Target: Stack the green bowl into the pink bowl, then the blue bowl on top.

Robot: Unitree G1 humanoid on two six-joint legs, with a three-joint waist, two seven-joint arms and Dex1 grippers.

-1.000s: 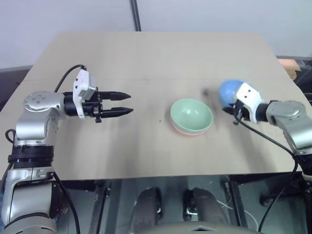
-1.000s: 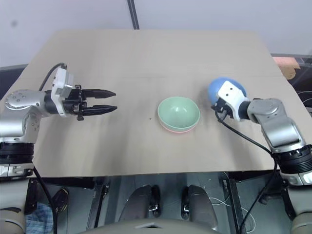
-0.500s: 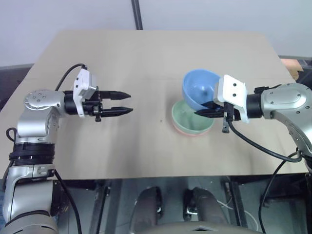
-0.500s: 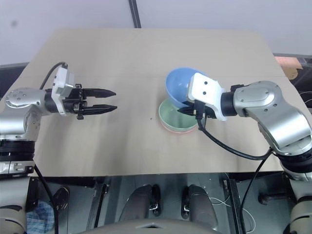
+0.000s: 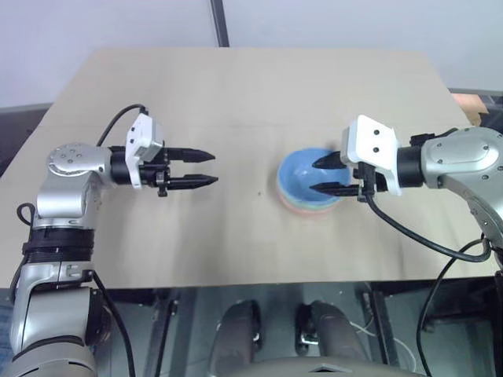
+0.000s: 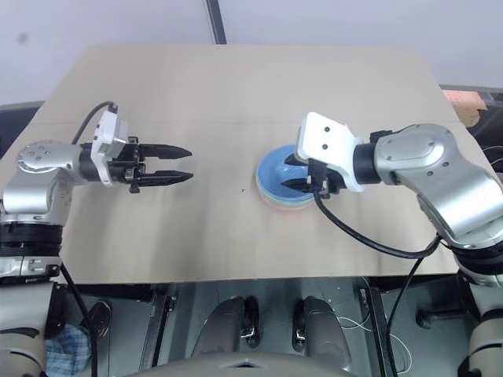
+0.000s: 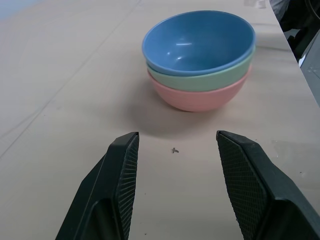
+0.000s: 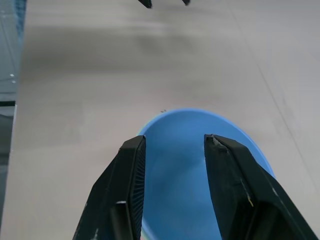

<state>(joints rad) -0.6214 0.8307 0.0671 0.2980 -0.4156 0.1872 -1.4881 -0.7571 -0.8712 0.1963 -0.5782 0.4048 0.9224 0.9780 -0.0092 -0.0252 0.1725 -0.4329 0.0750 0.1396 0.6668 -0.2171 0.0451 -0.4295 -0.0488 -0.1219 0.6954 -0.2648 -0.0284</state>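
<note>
I count 3 bowls in 1 stack, right of centre in the left eye view: 1 blue bowl (image 7: pixel 198 42) on top, 1 green bowl (image 7: pixel 207 78) in the middle, 1 pink bowl (image 7: pixel 198 98) at the bottom. I see 1 table (image 5: pixel 236 86) under them. I have 2 grippers in frame: 1 left gripper (image 5: pixel 211 168) at centre left, 1 right gripper (image 5: pixel 318 176) at centre right, each with 2 black fingers. There is 1 small dark speck (image 7: pixel 174 150) on the tabletop, lower centre of the left wrist view.
</note>
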